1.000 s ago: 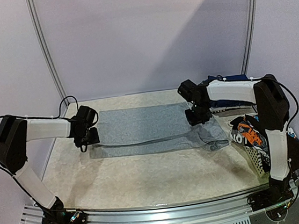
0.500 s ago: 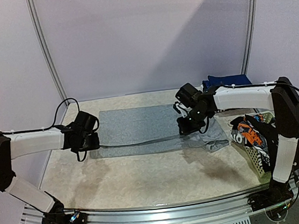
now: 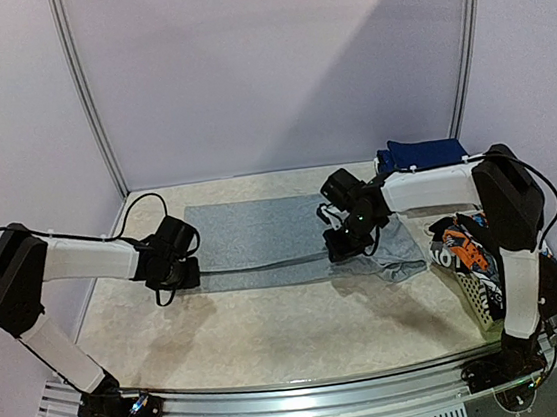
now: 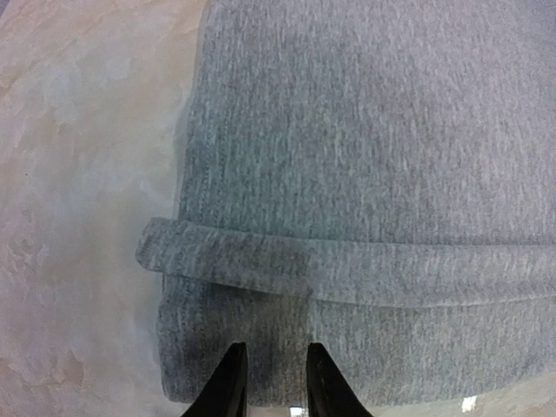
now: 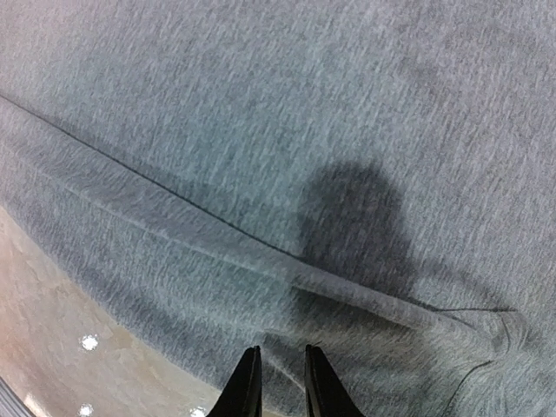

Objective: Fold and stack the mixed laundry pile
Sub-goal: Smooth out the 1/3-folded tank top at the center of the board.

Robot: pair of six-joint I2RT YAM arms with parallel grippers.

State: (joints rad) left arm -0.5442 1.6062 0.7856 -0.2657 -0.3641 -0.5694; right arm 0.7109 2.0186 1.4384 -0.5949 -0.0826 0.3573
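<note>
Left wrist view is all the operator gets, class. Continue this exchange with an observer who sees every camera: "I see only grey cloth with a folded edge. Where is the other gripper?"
Observer: The right gripper is over the grey shirt's opposite end, next to a sleeve.
Operator: Anything else nearby?
Observer: A white basket holding printed clothes stands right of that sleeve.
Operator: More laundry?
Observer: A blue piece lies farther back, on the right.

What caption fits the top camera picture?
The left arm and right arm lean over a grey shirt spread on the table.
</note>
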